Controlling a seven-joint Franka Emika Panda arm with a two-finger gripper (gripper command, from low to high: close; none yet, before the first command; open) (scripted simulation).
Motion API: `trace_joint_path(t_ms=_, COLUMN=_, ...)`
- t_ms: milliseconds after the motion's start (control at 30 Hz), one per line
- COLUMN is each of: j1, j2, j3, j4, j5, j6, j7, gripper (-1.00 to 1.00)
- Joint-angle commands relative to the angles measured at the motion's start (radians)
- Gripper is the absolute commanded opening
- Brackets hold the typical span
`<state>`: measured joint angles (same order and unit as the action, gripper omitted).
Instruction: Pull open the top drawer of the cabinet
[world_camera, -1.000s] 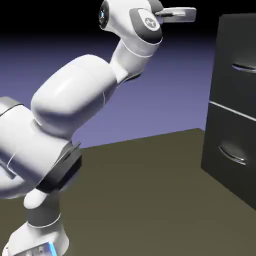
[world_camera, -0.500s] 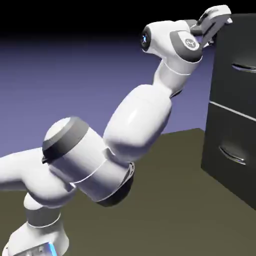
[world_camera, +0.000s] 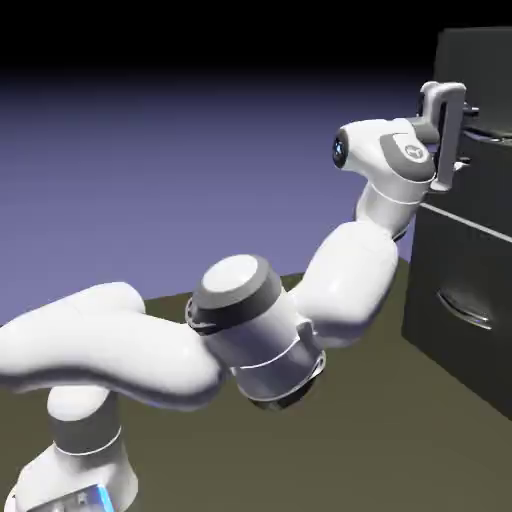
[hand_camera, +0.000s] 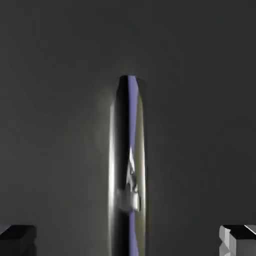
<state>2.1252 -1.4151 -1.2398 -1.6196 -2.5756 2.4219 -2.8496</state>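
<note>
The dark cabinet (world_camera: 432, 262) stands at the exterior view's right. Its top drawer (world_camera: 488, 185) is shut, flush with the front, and its silver handle (world_camera: 494, 137) shows just beyond my hand. My gripper (world_camera: 466, 134) hovers close in front of that handle, open, its fingers pointing at the drawer front. In the hand view the top drawer (hand_camera: 60, 125) fills the picture and the handle (hand_camera: 129, 165) runs up the middle. My gripper (hand_camera: 129, 241) has one fingertip (hand_camera: 17, 239) far to each side of the handle, touching nothing.
The lower drawer (world_camera: 450, 330) with its own silver handle (world_camera: 468, 308) sits below a pale seam. The brown table (world_camera: 380, 450) stretches from the arm's base (world_camera: 70, 480) to the cabinet's foot.
The arm has stretched right and lowered. The hand has come down from the cabinet's top corner to the level of the top drawer's handle, and now faces it. The jaws stay open.
</note>
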Motion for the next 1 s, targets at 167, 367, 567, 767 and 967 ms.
trace_joint_path(t_ms=167, j1=0.108, j2=0.0, j3=-0.021, j4=0.166, j5=0.003, j6=0.057, j7=-0.048, gripper=-1.0)
trace_joint_path(t_ms=367, j1=0.007, j2=-0.037, j3=0.024, j4=-0.015, j5=-0.015, j6=-0.022, j7=-0.029, gripper=-1.0)
trace_joint_path(t_ms=567, j1=-0.134, j2=-0.047, j3=0.059, j4=-0.232, j5=-0.006, j6=-0.099, j7=0.02, gripper=-1.0)
trace_joint_path(t_ms=767, j1=-0.28, j2=-0.063, j3=0.109, j4=-0.45, j5=0.023, j6=-0.173, j7=0.058, gripper=-1.0)
trace_joint_path(t_ms=967, j1=-0.435, j2=-0.092, j3=0.179, j4=-0.667, j5=0.077, j6=-0.24, j7=0.084, gripper=-1.0)
